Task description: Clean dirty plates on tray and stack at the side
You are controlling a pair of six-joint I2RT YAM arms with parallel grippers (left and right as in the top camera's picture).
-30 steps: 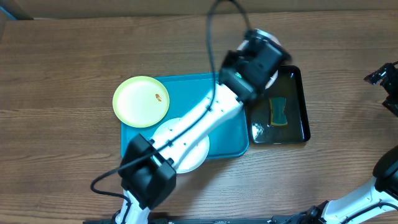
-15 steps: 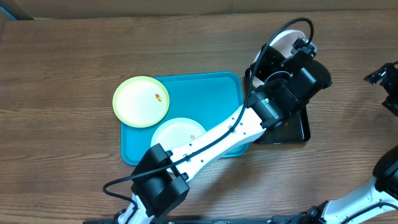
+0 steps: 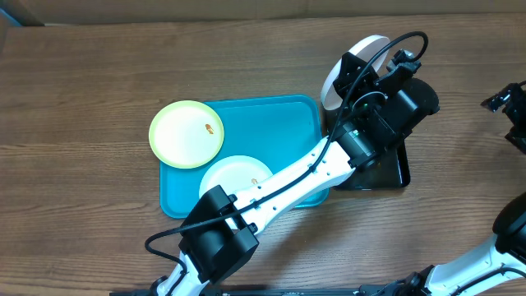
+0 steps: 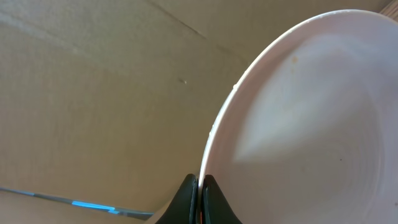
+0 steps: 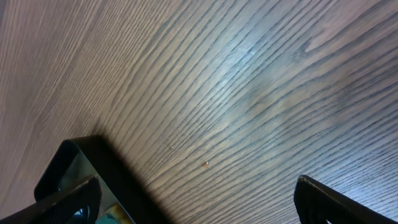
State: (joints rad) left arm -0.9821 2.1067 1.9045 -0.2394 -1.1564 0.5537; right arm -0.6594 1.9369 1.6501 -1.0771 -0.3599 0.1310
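Note:
My left gripper (image 4: 200, 200) is shut on the rim of a white plate (image 4: 298, 124) and holds it tilted on edge above the black tray; the held plate also shows in the overhead view (image 3: 349, 62). The turquoise tray (image 3: 271, 127) lies mid-table. A pale yellow-green plate (image 3: 186, 133) with an orange smear rests on its left rim. A second white plate (image 3: 230, 177) lies on the tray's front, partly under my left arm. My right gripper (image 5: 193, 199) is open and empty above bare table; in the overhead view it sits at the far right edge (image 3: 514, 103).
A black rectangular tray (image 3: 394, 168) stands right of the turquoise tray, mostly hidden by my left arm; its corner shows in the right wrist view (image 5: 74, 168). The table is brown wood (image 3: 82, 82).
My left arm has swung right from above the turquoise tray to above the black tray, carrying the white plate and tipping it up on edge. The right arm has not moved.

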